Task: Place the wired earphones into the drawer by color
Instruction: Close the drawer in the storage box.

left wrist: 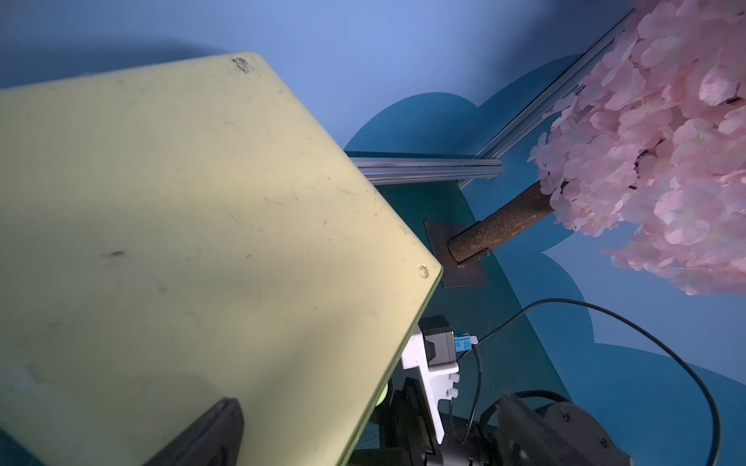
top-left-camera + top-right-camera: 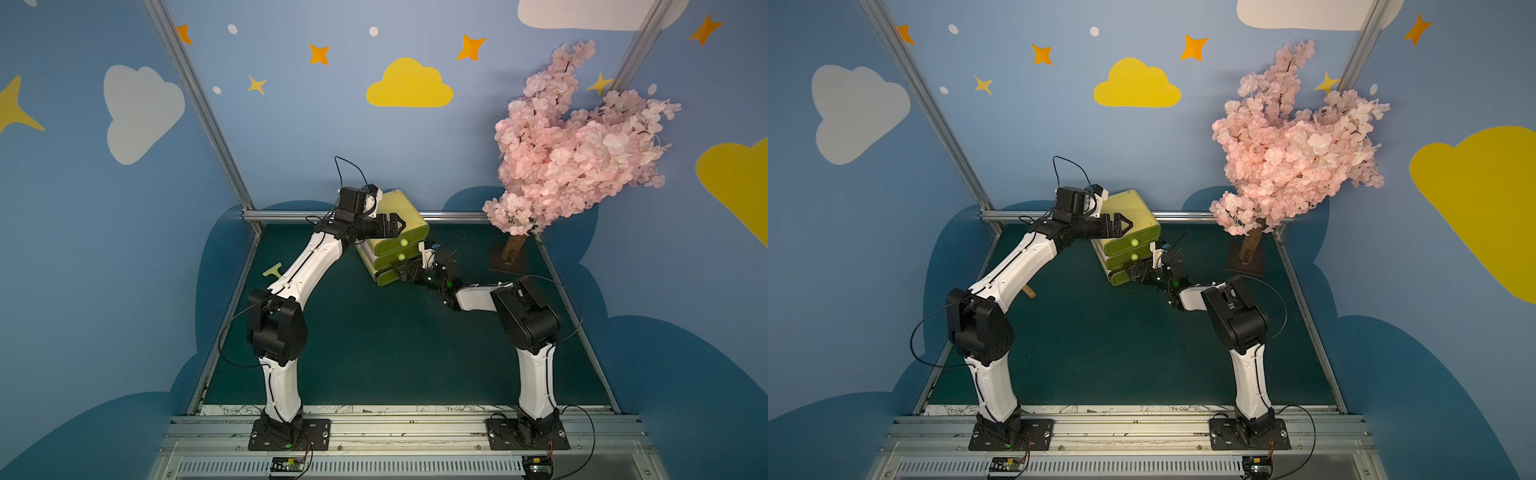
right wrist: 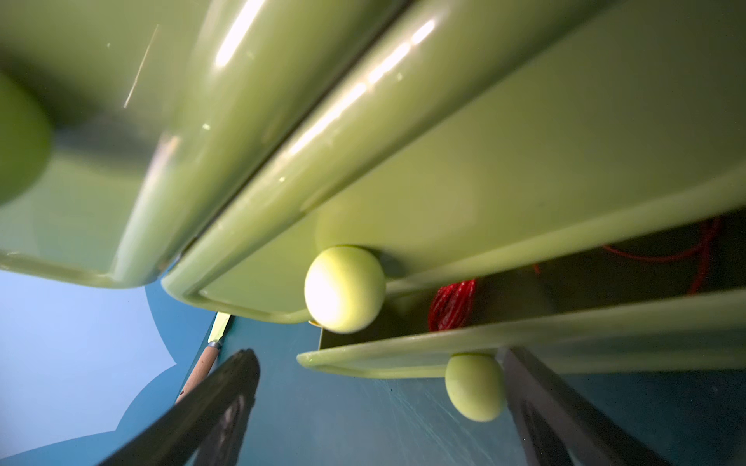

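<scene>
The right hand [image 2: 401, 272] - jaws spread wide, holding nothing - sits low at the bottom drawer [image 3: 403, 359], nearer to it than the left, with the smooth round knob [image 3: 474, 387] between its fingers. The drawer is ajar, and red earphones [image 3: 451, 305], a tight ribbed coil, lie inside. Farther back, the left hand [image 2: 397, 224], also open, is over the glossy green chest's [image 1: 202, 201] scuffed flat top.

Green tabletop [image 2: 374, 353]; drawer unit [image 2: 405, 212] at back; tree base [image 2: 498, 262] right; wooden-handled tool [image 2: 273, 271] left.
</scene>
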